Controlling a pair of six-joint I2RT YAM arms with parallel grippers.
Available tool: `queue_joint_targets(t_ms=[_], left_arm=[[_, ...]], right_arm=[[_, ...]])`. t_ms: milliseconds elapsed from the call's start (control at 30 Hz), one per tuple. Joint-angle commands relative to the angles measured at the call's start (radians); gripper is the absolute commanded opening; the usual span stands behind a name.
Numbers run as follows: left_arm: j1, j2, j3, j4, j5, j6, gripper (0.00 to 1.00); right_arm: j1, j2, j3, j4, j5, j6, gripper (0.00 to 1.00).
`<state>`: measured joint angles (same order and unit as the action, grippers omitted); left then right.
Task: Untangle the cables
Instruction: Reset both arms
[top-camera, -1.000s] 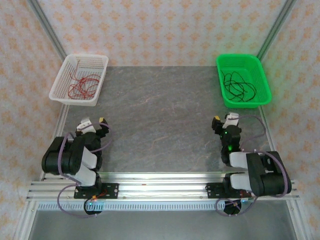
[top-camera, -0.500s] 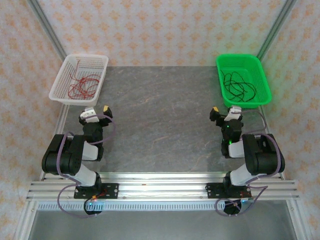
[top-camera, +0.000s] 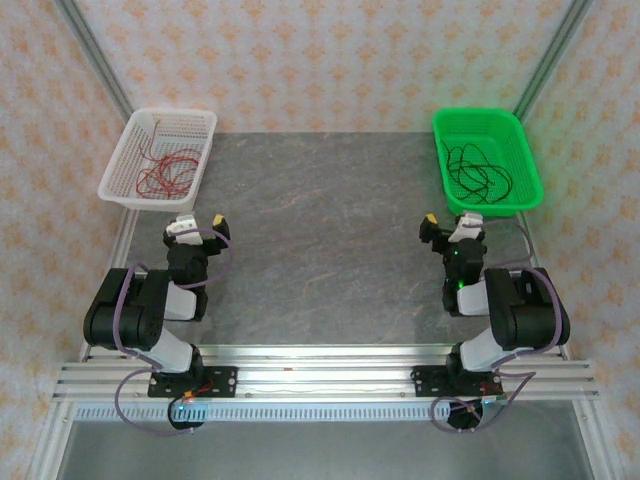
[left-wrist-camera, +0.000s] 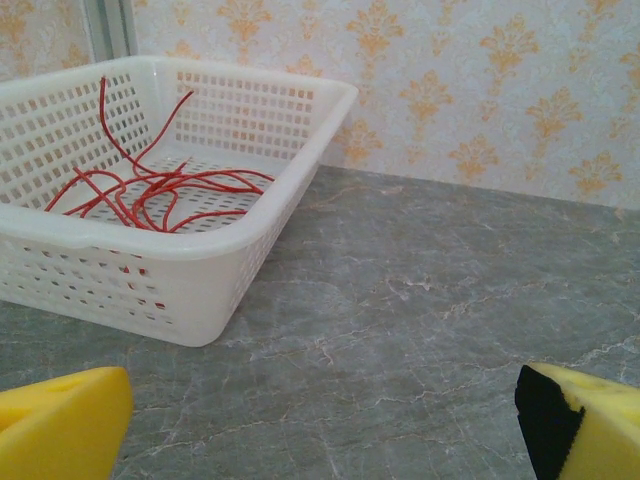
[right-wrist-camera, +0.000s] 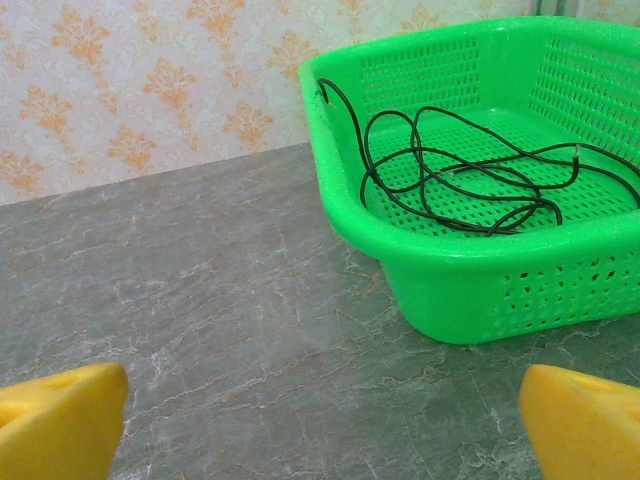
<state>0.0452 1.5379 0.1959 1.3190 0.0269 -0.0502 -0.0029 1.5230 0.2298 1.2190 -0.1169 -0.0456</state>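
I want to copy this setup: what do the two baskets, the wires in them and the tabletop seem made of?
White basket: moulded plastic, faint sheen, perforated walls. Green basket: likewise, glossier. Red cables and black cables: thin wires, probably plastic-sheathed, holding springy loops. Tabletop: grey, veined, matte; stone or printed laminate, unclear which.

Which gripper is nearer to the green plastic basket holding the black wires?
Right. The right gripper sits short of the green plastic basket, off its near-left corner; the left gripper is across the table, beside the white plastic basket.
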Motion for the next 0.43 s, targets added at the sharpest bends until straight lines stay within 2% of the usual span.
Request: queue_joint_targets(t_ms=[0, 333, 400], left_arm=[[-0.006, -0.003, 0.021, -0.004, 0.024, 0.021, 0.99], [-0.007, -0.002, 0.023, -0.009, 0.022, 0.021, 0.99], [-0.007, -0.002, 0.02, -0.002, 0.022, 0.021, 0.99]], right_arm=[[0.004, -0.008, 0.0, 0.008, 0.005, 0.003, 1.0], [0.003, -0.015, 0.002, 0.005, 0.01, 0.003, 1.0], [0.027, -0.134, 0.004, -0.081, 0.018, -0.025, 1.0]])
